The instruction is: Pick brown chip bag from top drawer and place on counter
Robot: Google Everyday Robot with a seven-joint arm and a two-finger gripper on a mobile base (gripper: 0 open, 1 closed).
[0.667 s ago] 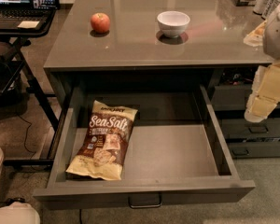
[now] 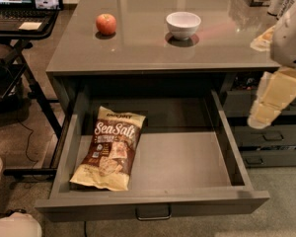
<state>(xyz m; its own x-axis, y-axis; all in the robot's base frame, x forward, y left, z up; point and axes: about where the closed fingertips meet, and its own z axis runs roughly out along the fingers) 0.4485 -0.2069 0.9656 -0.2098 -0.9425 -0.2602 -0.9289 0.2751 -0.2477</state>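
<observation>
- Barely anything is changed since before: the gripper (image 2: 267,107) is still held right of the open top drawer (image 2: 187,162), and it's open.
- The brown chip bag (image 2: 111,147) is laid flat at the drawer's left, with "Sea Salt" lettering and pale yellow ends.

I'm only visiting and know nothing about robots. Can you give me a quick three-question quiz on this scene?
1. True or false: the brown chip bag lies on the counter.
2. Seen from the camera, which side of the top drawer holds the bag? A) left B) right
3. Fill in: the gripper hangs outside the drawer, near the picture's ____ edge.
Key: 1 false; 2 A; 3 right.
</observation>
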